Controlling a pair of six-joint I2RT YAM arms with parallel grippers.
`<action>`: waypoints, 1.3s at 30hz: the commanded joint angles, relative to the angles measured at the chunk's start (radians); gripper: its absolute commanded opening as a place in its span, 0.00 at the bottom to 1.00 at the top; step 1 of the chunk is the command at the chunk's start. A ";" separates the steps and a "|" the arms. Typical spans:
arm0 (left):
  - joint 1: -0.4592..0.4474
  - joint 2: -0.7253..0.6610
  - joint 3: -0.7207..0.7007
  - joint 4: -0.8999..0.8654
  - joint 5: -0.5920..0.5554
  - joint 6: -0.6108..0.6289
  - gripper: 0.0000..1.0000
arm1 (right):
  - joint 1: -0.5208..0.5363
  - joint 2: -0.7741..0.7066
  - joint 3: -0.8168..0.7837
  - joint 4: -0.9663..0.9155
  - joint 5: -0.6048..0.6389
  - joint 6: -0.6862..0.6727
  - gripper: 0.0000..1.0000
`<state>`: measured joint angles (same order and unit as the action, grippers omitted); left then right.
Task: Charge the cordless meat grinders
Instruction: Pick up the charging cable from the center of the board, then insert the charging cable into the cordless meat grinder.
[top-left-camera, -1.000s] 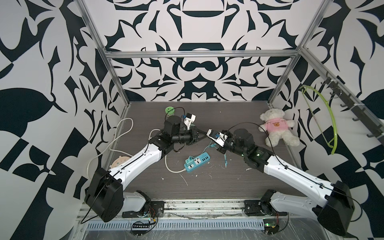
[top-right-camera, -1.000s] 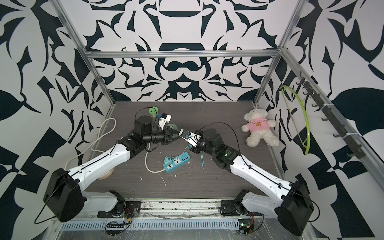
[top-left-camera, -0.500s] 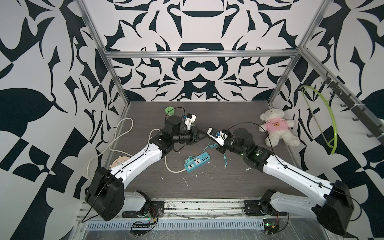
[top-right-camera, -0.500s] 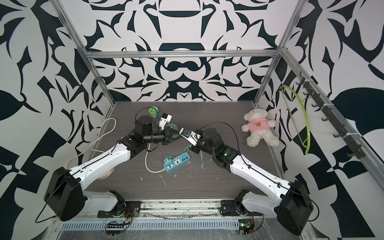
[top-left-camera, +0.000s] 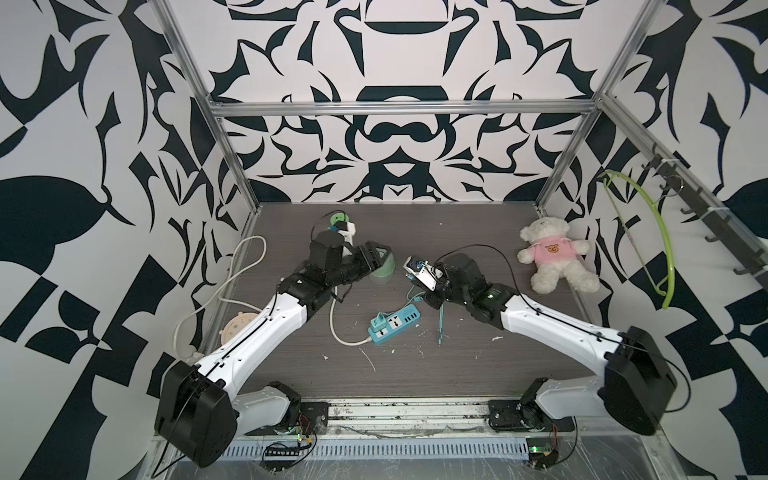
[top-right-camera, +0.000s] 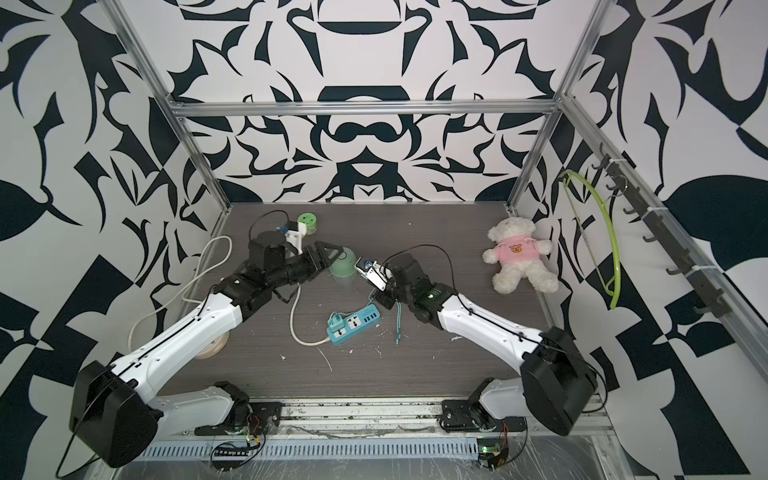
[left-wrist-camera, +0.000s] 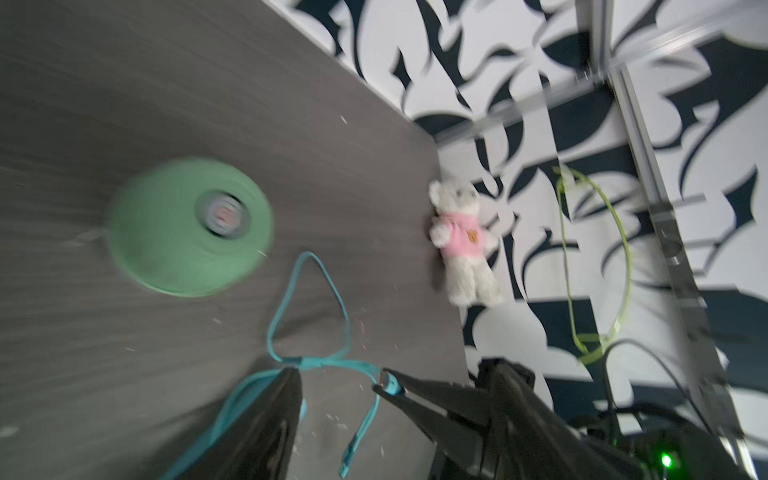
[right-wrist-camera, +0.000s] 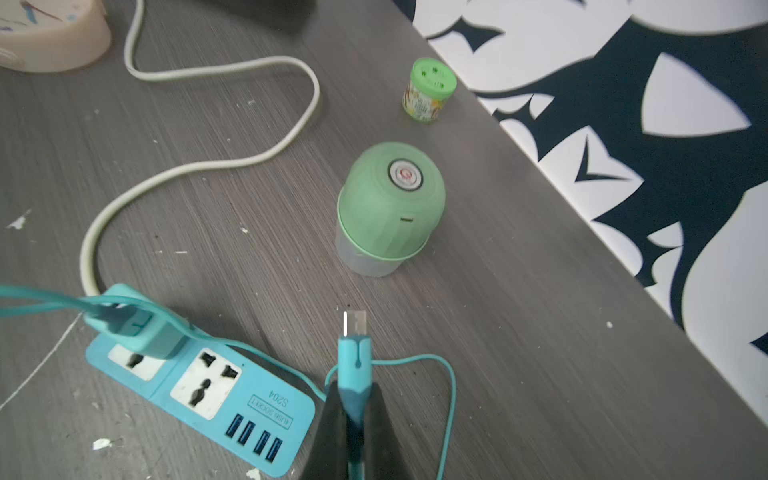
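The cordless meat grinder (top-left-camera: 384, 273) (right-wrist-camera: 390, 208), mint green with a silver-ringed button and a clear cup base, stands upright at the table's middle back. My left gripper (top-left-camera: 380, 257) hangs open just above and beside it without touching; both fingers show in the left wrist view, where the grinder (left-wrist-camera: 187, 226) lies ahead, outside the jaws. My right gripper (right-wrist-camera: 353, 399) is shut on a teal cable's plug (right-wrist-camera: 354, 332), whose metal tip points toward the grinder. The cable runs to a teal adapter (right-wrist-camera: 137, 328) in the teal power strip (top-left-camera: 395, 324).
A white teddy bear (top-left-camera: 552, 257) in a pink shirt lies at the back right. A small green-lidded jar (right-wrist-camera: 430, 89) stands behind the grinder. A cream round clock (top-left-camera: 239, 328) and the strip's white cord (top-left-camera: 232, 282) lie left. A green hanger (top-left-camera: 648, 232) hangs on the right wall.
My left gripper's jaws have opened from shut, and the grinder now shows beside them. My right gripper has moved lower, still shut on the plug.
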<state>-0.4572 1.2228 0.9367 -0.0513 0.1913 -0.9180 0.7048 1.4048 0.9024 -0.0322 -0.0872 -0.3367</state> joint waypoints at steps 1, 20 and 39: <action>0.090 0.044 0.002 -0.033 -0.066 0.065 0.75 | -0.004 0.067 0.114 -0.045 0.022 0.038 0.00; 0.207 0.485 0.227 0.010 0.325 0.263 0.70 | 0.040 0.344 0.342 -0.077 0.185 0.040 0.00; 0.210 0.569 0.295 -0.065 0.397 0.368 0.65 | 0.037 0.379 0.324 0.016 0.209 -0.015 0.00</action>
<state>-0.2508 1.7725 1.2041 -0.0795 0.5571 -0.5915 0.7475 1.7817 1.2091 -0.0547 0.1307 -0.3504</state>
